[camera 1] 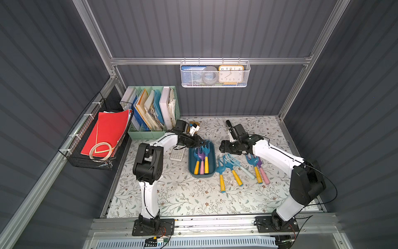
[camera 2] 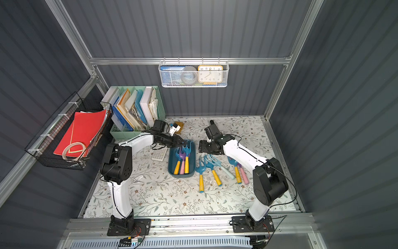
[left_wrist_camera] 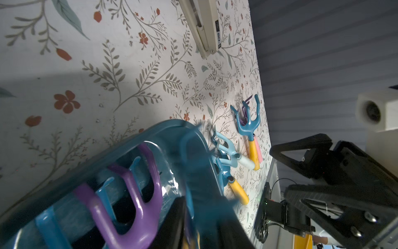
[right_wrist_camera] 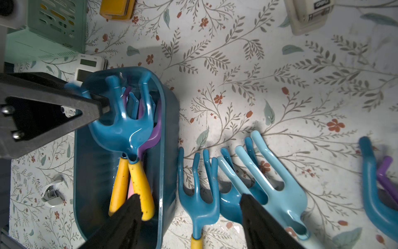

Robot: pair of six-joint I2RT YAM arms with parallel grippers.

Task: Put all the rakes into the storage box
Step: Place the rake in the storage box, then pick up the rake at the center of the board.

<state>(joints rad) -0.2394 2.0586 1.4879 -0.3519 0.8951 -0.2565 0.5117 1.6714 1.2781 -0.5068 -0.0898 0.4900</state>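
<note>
The box is sitting mid-table, its far rim lying under the left tool and its left wall standing near a calculator. Its right wall is running just beside the nearest of five loose rakes spread over the table, whose near half is lying open up to the rail. The rake, glossy blue with three curved tines and a yellow handle, is lying inside the box on top of a purple one and another blue one, tines toward the far end. One left finger is lying against its tines; the left wrist view is showing it blurred between the fingers, and I cannot tell whether they are clamping it. The right tool is hovering with jaws wide apart, holding nothing, above the box's right wall and the nearest loose rake. The clock numerals are reading clearly through the white basket; the calculator's print is too small to read.
</note>
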